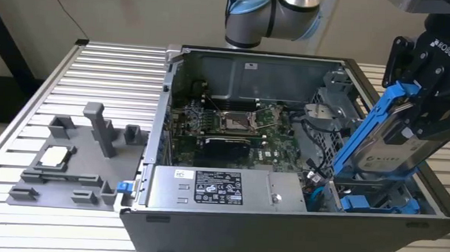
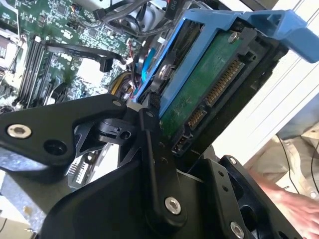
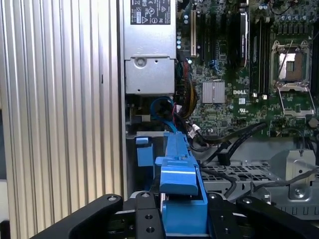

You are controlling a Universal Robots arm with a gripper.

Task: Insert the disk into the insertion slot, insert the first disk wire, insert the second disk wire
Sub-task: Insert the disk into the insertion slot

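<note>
Status: black gripper (image 1: 414,125) clamped on silver-grey hard drive in blue plastic carrier (image 1: 387,157), held tilted above blue-edged grey metal bay (image 1: 377,202), not seated. Risk: skewed entry jams frame at bay mouth; black cables (image 3: 223,157) nr bay may snag.

Soft even light fills the room, the computer case (image 1: 281,236) lies shadowed inside, and white glare washes out beside the disk (image 2: 204,84) in the second wrist view.
</note>
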